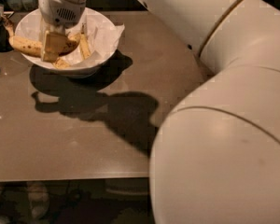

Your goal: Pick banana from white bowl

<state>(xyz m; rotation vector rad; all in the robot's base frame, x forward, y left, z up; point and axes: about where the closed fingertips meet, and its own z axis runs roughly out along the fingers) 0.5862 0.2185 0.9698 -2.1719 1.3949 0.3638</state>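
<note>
Holding banana [25,45] mid-length in the narrowed jaws of gripper [53,48], in the air above white bowl [100,22], left end past the rim. Near far-left corner of table [84,139]; open tabletop front and right.

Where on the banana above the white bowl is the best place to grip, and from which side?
Grip the banana at mid-length, coming down from above: it is held above the white bowl, one end past the rim, so the middle probably balances best. The end effector is above the bowl, gripping that spot.
</note>
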